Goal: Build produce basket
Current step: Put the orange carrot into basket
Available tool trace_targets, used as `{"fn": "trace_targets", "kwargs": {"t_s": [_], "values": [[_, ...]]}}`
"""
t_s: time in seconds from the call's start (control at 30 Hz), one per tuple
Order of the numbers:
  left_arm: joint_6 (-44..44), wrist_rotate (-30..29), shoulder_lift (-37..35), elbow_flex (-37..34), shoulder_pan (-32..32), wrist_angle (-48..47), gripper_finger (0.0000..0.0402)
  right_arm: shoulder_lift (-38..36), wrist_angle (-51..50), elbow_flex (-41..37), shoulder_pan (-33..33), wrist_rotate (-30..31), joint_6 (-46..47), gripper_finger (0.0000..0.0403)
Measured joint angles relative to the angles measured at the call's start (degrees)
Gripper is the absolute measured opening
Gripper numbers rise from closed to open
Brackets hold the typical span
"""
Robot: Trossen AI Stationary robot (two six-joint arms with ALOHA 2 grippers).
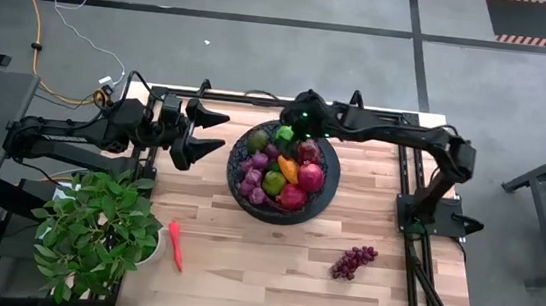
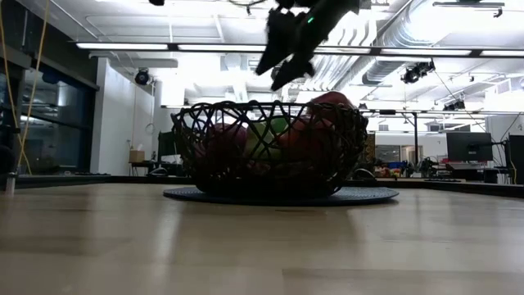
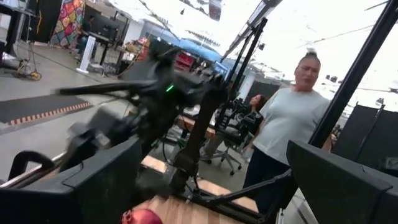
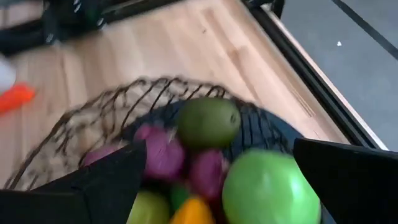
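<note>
The black mesh basket [image 1: 234, 174] stands on a dark mat mid-table and holds purple, red and green round fruits and an orange piece. My right gripper [image 1: 294, 125] hangs open above the basket's far rim [image 4: 124, 99]; a green round fruit [image 4: 270, 186] lies in the basket below its spread fingers, and nothing shows between them in the low view [image 2: 282, 61]. My left gripper [image 1: 225, 133] is open, level, just left of the basket, holding nothing. A grape bunch [image 1: 354, 261] and a slim red-orange pepper [image 1: 176, 246] lie on the table nearer the front edge.
A leafy potted plant [image 1: 95, 231] stands at the near left corner, close to the pepper. Bare wood lies between the pepper and the grape bunch. Metal frame rails run along the table's right side [image 1: 416, 237]. A person [image 3: 292, 118] stands beyond the table.
</note>
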Motion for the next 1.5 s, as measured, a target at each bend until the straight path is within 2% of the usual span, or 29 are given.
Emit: {"fn": "trace_targets", "kwargs": {"t_s": [0.1,0.17,0.27,0.4,0.5,0.6,0.8,1.5], "values": [[0.0,0.0,0.0,0.0,0.0,-1.4,0.0388,-3.0,-3.8,0.0,1.1,0.0,-2.2,0.0385],[0.0,0.0,0.0,0.0,0.0,-1.8,0.0388,-5.6,-2.2,-2.2,1.9,-0.5,-2.8,0.0385],[0.0,0.1,0.0,0.0,0.0,-2.1,0.0388,-11.3,7.0,-11.2,3.1,-2.9,-0.7,0.0385],[0.2,0.1,0.0,0.0,0.0,-2.1,0.0388,-19.9,21.6,-24.7,4.2,-5.9,9.0,0.0385],[3.1,-0.1,0.0,0.0,0.0,-2.1,0.0388,-26.0,31.4,-30.9,4.8,-7.6,12.2,0.0385],[6.2,-0.1,0.0,0.0,0.0,-2.1,0.0388,-29.8,36.3,-34.5,4.8,-6.7,12.0,0.0385],[10.5,-0.3,0.9,0.0,0.0,-2.2,0.0388,-32.5,37.9,-35.5,4.8,-4.5,8.3,0.0385],[8.7,1.6,1.4,0.0,0.0,-3.0,0.0388,-32.5,41.8,-35.5,4.8,-4.5,4.3,0.0385]]}}
